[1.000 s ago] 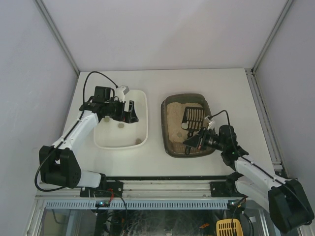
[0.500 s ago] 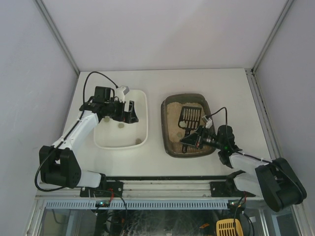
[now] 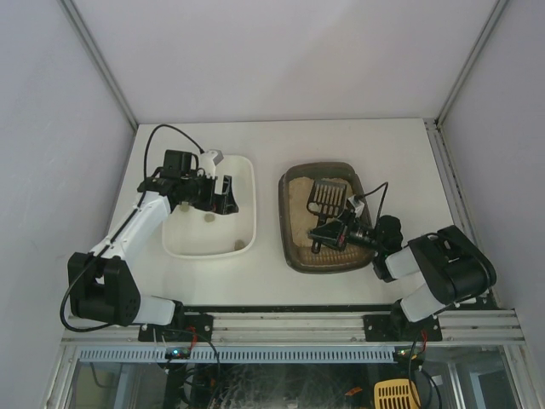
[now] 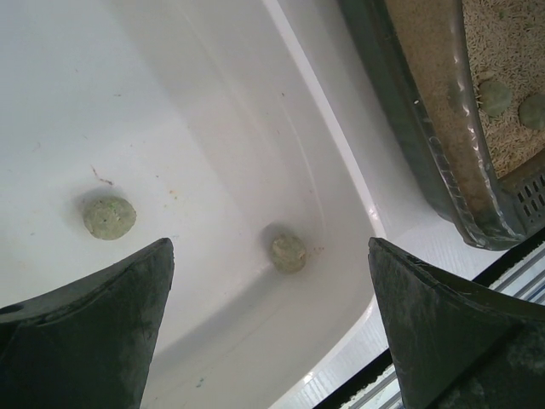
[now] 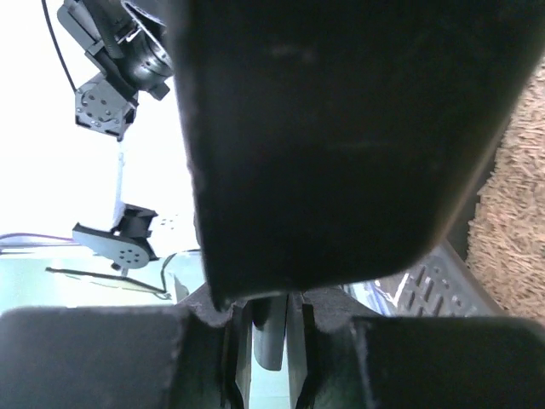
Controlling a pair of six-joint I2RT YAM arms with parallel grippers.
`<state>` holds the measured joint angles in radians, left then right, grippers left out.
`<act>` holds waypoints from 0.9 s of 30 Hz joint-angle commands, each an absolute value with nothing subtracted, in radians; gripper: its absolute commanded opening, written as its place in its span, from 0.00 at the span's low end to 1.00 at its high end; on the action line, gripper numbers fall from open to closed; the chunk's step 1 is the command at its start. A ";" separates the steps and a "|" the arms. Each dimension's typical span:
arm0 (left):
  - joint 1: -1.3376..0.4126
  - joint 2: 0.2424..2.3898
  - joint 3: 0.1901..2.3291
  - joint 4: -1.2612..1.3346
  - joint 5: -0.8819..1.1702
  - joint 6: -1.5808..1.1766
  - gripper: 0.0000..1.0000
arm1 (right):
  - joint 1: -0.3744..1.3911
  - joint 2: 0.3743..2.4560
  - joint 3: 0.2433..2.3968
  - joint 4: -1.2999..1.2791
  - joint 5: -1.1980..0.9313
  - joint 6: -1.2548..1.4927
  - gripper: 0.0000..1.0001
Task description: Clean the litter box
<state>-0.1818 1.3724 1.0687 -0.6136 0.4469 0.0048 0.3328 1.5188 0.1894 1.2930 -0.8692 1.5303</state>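
The dark grey-brown litter box (image 3: 284, 223) with beige litter stands right of centre. It also shows in the left wrist view (image 4: 423, 128), with two greenish clumps (image 4: 495, 95) on its litter. My right gripper (image 3: 330, 236) is low over the box and shut on the handle of a black slotted scoop (image 3: 326, 197), whose head lies over the litter at the far end. In the right wrist view the scoop handle (image 5: 341, 128) fills most of the frame above my gripper (image 5: 268, 341). My left gripper (image 3: 226, 195) is open and empty above the white tray (image 3: 252, 204).
The white tray (image 4: 213, 111) holds three greenish clumps (image 4: 109, 217) (image 4: 288, 253) on its floor, seen in the top view (image 3: 209, 218). The table's front rail runs just beyond the tray's near corner (image 4: 511, 264). Walls enclose the table on three sides.
My right arm has folded inward and the scoop has slid left and farther into the litter box. The left arm has not moved.
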 commanded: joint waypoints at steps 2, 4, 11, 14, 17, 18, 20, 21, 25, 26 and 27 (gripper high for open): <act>-0.176 1.367 1.065 -0.616 0.442 0.032 1.00 | 0.369 1.569 0.257 1.498 -0.874 1.629 0.00; -0.176 1.367 1.062 -0.616 0.440 0.032 1.00 | 0.312 1.555 0.237 1.499 -0.866 1.642 0.00; -0.175 1.381 1.066 -0.615 0.443 0.029 1.00 | 0.345 1.451 0.271 1.250 -0.878 1.546 0.00; -0.176 1.382 1.065 -0.612 0.442 0.031 1.00 | 0.217 1.463 0.200 1.375 -0.892 1.619 0.00; -0.175 1.385 1.065 -0.612 0.458 0.033 1.00 | 0.285 1.459 0.229 1.263 -0.906 1.557 0.00; -0.176 1.386 1.065 -0.613 0.469 0.032 1.00 | 0.319 1.454 0.247 1.225 -0.908 1.534 0.00; -0.176 1.384 1.062 -0.614 0.486 0.032 1.00 | 0.332 1.443 0.258 1.221 -0.909 1.532 0.00; -0.176 1.382 1.060 -0.614 0.489 0.033 1.00 | 0.316 1.436 0.255 1.229 -0.908 1.539 0.00; -0.176 1.379 1.067 -0.618 0.472 0.033 1.00 | 0.310 1.402 0.283 1.139 -0.901 1.502 0.00; -0.174 1.378 1.071 -0.621 0.464 0.030 1.00 | 0.326 1.395 0.297 1.105 -0.903 1.483 0.00; -0.173 1.378 1.076 -0.623 0.454 0.028 1.00 | 0.332 1.390 0.302 1.094 -0.903 1.473 0.00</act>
